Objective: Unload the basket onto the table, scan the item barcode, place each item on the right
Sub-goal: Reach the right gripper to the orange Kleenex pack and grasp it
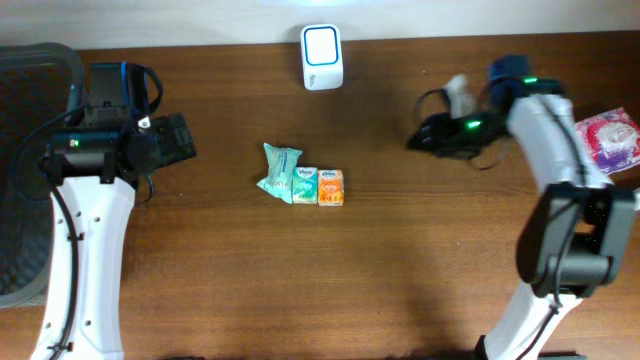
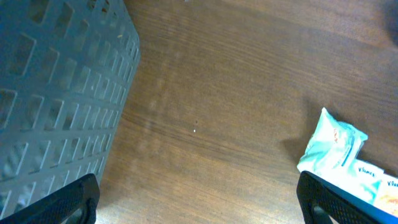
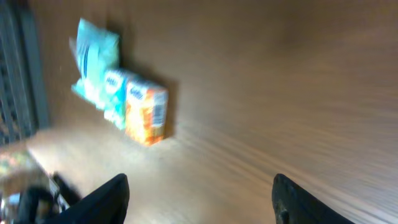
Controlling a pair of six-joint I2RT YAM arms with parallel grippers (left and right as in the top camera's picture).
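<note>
The left arm (image 1: 88, 215) rises to a bent wrist, and the left jaws point across toward the right jaws, spread wide with nothing between them. The right arm (image 1: 553, 135) folds over. Its right jaws face back toward the left jaws, parted and empty, well apart from them.

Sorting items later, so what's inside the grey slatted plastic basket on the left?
Overhead, only bare floor shows inside the grey slatted basket. The white left arm covers part, and its outer side runs off frame.
</note>
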